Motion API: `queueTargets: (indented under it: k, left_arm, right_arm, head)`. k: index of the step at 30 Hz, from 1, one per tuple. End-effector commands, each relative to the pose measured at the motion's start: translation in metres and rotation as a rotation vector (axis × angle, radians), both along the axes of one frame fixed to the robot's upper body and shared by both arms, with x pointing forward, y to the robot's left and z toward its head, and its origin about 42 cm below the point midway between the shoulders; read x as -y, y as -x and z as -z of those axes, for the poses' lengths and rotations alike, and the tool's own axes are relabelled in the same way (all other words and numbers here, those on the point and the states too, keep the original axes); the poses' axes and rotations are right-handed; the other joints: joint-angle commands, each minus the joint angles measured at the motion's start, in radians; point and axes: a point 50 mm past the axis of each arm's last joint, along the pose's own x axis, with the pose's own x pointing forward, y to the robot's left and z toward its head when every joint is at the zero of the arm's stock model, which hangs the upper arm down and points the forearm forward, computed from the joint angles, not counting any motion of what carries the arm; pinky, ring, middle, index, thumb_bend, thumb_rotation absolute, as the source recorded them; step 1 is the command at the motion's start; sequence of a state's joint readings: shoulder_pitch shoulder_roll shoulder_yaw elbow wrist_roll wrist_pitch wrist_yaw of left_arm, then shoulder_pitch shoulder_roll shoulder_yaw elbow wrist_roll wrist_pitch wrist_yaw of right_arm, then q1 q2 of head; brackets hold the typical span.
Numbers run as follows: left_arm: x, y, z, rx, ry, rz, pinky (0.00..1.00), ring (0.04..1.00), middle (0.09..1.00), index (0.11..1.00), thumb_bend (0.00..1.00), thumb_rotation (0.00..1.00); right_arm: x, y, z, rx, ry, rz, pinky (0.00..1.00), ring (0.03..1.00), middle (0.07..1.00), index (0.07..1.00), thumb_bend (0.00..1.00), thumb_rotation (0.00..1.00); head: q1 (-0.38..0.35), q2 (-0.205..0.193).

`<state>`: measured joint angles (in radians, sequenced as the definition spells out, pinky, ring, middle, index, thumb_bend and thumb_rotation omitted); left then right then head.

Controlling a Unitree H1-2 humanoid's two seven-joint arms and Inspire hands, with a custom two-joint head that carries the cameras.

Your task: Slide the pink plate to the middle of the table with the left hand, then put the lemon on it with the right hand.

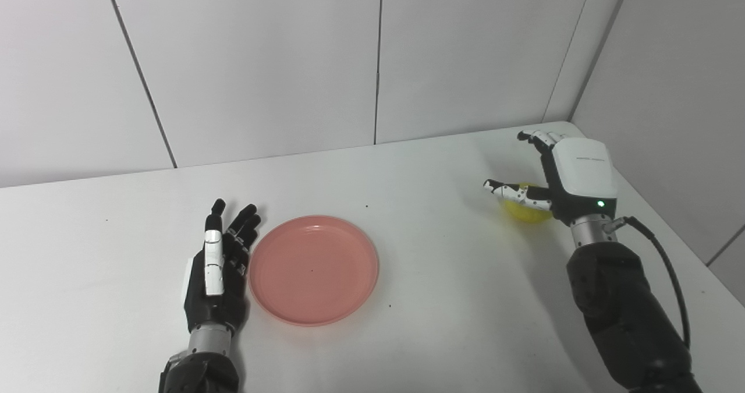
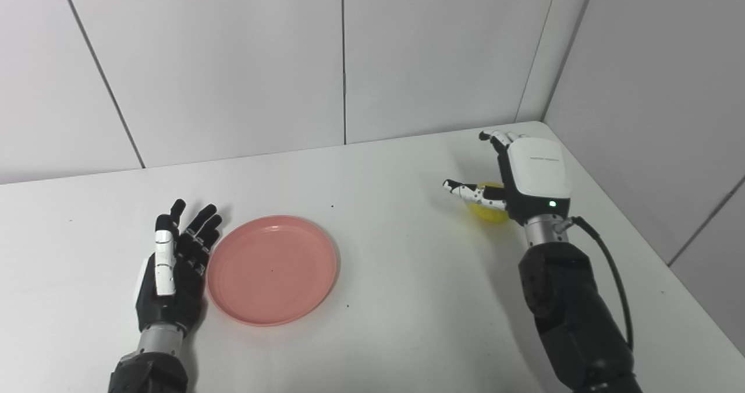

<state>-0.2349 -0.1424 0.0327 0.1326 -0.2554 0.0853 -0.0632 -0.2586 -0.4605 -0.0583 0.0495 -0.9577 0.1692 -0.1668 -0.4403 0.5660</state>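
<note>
You've got the pink plate sitting flat on the white table, lower middle of the frame and a bit left of centre. Your left hand is right at its left rim, edge-on with the palm facing the plate and the fingers stretched out and spread, holding nothing. It looks like the hand is touching the rim or just a hair off it, honestly hard to call from up here.

Over on the right side of the frame, near the table's far right corner, your right hand is over the lemon. Only a slice of yellow peeks out below the thumb and palm, so most of the fruit is hidden. The thumb sticks out toward the left of the picture and the other fingers point up toward the back wall, so the hand is spread wide and not closed around the lemon. The lemon is resting on the table, well apart from the plate, with a wide stretch of bare tabletop between them.

A black cable loops off the right wrist down along the forearm.
</note>
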Motion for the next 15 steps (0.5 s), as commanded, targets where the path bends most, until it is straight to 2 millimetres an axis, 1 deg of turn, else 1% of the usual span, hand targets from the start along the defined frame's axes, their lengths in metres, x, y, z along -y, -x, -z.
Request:
queueTargets:
  k: [1,4,9,15]
  left_arm:
    - [-0.003,0.002,0.008,-0.042,-0.008,0.001,0.96,0.865,0.832,0.990,0.71,0.82]
    - [-0.002,0.002,0.008,-0.042,-0.007,0.001,0.95,0.862,0.832,0.989,0.71,0.82]
    - [-0.002,0.002,0.008,-0.043,-0.005,-0.003,0.96,0.866,0.830,0.990,0.71,0.82]
    - [-0.003,0.003,0.008,-0.045,-0.002,-0.006,0.96,0.864,0.831,0.988,0.72,0.81]
  right_arm:
    - [0.006,-0.007,-0.021,0.062,0.019,0.001,0.55,0.663,0.724,0.708,0.85,0.77]
    - [0.008,-0.008,-0.016,0.038,0.014,0.008,0.54,0.661,0.728,0.711,0.85,0.77]
    - [0.008,-0.009,-0.004,0.005,0.003,0.006,0.52,0.652,0.723,0.712,0.84,0.75]
    - [0.008,-0.012,0.004,-0.024,0.000,0.010,0.54,0.655,0.723,0.718,0.85,0.77]
  head:
    - [0.003,0.002]
    - [0.004,0.002]
    - [0.008,0.003]
    - [0.010,0.005]
